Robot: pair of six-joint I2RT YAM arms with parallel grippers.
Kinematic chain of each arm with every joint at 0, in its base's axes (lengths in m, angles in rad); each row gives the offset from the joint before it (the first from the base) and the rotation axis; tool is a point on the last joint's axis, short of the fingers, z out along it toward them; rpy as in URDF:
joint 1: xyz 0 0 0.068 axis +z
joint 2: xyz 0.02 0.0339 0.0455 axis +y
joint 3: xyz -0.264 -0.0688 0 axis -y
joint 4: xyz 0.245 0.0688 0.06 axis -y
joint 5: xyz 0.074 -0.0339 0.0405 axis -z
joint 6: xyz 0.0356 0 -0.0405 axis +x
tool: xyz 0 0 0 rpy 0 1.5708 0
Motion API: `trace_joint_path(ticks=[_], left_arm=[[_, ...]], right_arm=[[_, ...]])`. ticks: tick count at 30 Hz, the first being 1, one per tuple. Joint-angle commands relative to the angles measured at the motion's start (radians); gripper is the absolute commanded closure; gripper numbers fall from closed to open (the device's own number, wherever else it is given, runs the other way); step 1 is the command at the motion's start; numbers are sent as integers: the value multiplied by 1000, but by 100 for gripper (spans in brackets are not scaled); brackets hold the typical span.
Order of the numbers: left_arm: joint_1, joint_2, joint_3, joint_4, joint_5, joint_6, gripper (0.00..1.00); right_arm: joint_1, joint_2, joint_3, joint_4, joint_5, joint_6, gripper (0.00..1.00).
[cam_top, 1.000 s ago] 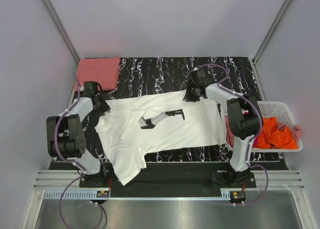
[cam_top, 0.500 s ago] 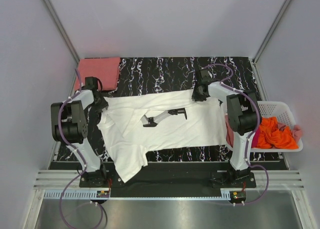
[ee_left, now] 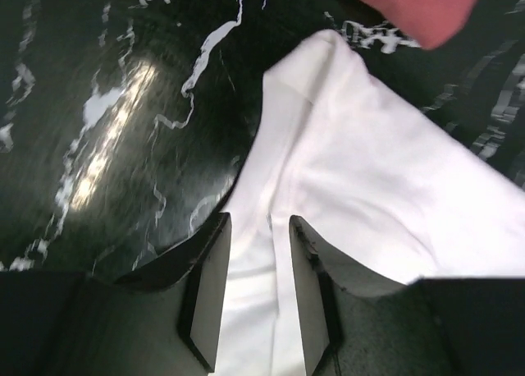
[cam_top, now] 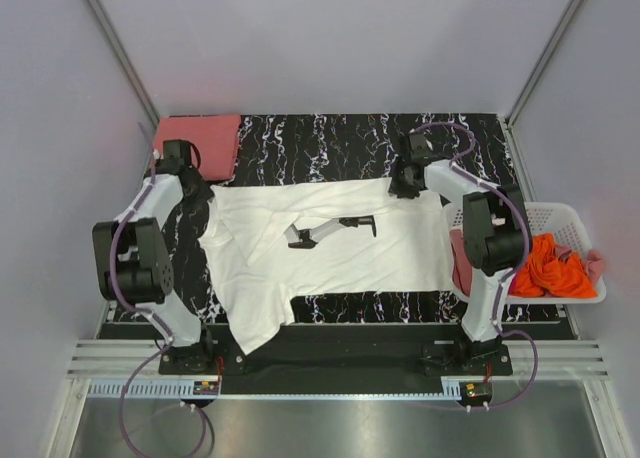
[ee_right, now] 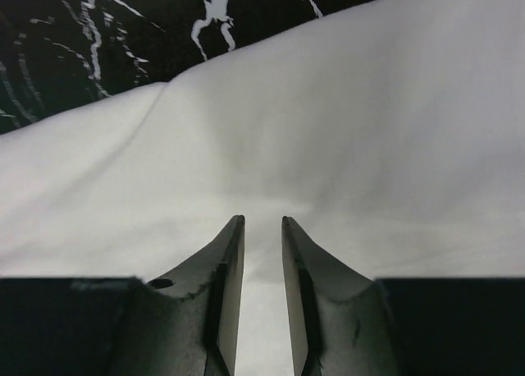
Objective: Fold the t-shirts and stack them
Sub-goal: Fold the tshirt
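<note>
A black tabletop [cam_top: 330,143] veined with white is enclosed by pale grey walls [cam_top: 330,48], joined by aluminium posts [cam_top: 113,48]. A slotted metal rail [cam_top: 330,387] is fixed along the near edge. Glare is reflected on the tabletop.

Beyond the left tool [ee_left: 258,224], a salmon-pink t-shirt [ee_left: 418,6] is cut off by the frame's top edge, the counter [ee_left: 107,105] beside it blurred. The right tool [ee_right: 262,222] is not pinching the cream-white t-shirt [ee_right: 328,130].

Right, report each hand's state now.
Left hand: part open over the cream-white cloth t-shirt, no fabric pinched between its fingers.
Right hand: part open over the same t-shirt, near its far edge.
</note>
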Motion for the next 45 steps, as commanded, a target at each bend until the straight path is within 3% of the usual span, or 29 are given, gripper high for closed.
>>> trace_joint_path(ticks=[1,3,5,7,10,19,29,32,35,45], left_arm=[[5,-240,-60,-40,-14,-160,60],[2,-302,-94,-84,15,-268,58],[-13,-374,-124,-115,29,-277,57],[-60,-434,-129,-225,-82,-266,55],[-232,-514,-195,-367,-230,-272,54],[-396,-888,-498,-513,-207,-429,58],[-556,-824,-576,-551,-276,-600,58],[-561,-833,-603,-508,-308,-665,55],[-561,-847,-674,-395,-210,-682,54],[-570,-803,-737,-384,-274,-737,59]], right_arm=[[-6,-168,3,-2,-47,22,68],[-6,-214,-15,0,-61,32,67],[-3,-245,-44,0,-95,36,67],[-1,-291,-69,0,-98,32,67],[-1,-352,-107,-5,-115,23,66],[-1,-485,-157,-12,-150,19,65],[-1,-530,-189,-17,-179,39,65],[-1,-554,-184,-23,-166,32,65],[-1,-568,-178,-23,-176,34,64],[-1,-556,-158,-29,-184,28,64]])
